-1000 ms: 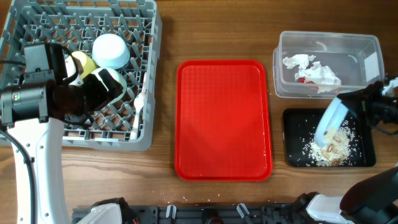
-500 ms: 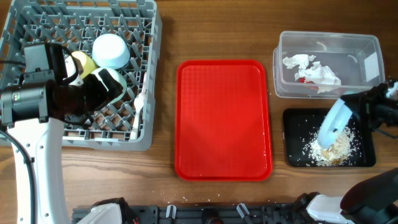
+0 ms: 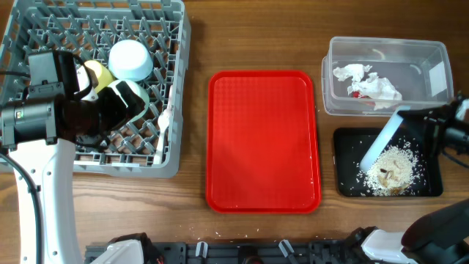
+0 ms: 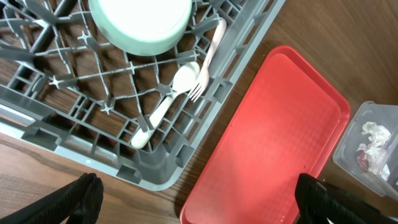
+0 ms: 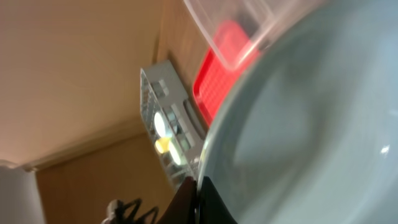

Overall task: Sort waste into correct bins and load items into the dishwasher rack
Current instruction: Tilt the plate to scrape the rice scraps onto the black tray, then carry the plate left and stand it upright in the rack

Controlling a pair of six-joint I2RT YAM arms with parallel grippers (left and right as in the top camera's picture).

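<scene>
**A:** Where is the pale blue plate (image 3: 382, 139)?

**B:** Right of the red serving tray (image 3: 264, 139), tipped steeply on edge above the black tray (image 3: 350, 147). Its low end is just beside the heap of beige crumbs (image 3: 390, 172); I cannot tell if it touches them. The right gripper (image 3: 412, 121) has its claw pinched on the plate's upper rim, and the wrist view is nearly all plate.

**A:** And the bins?

**B:** Both are right of the red tray. The clear tub (image 3: 432, 55) sits beside the far end of its right edge, with crumpled napkins (image 3: 366, 81) and a red-and-white wrapper (image 3: 356, 93) inside. The black tray sits beside the near end, with crumbs strewn across it.

**A:** The other arm?

**B:** The left gripper (image 3: 121, 103) hangs over the dishwasher rack (image 3: 176, 88), which is left of the red tray. Its fingers (image 4: 84, 196) are spread wide with nothing between them.

**A:** What is in the rack?

**B:** A pale blue bowl (image 3: 130, 59) with the yellow cup (image 3: 95, 73) touching it, and a pale green bowl (image 4: 140, 18), apparently mouth down. The white spoon (image 4: 165, 102) and fork (image 4: 208, 59) lie along the wall nearest the red tray
</scene>
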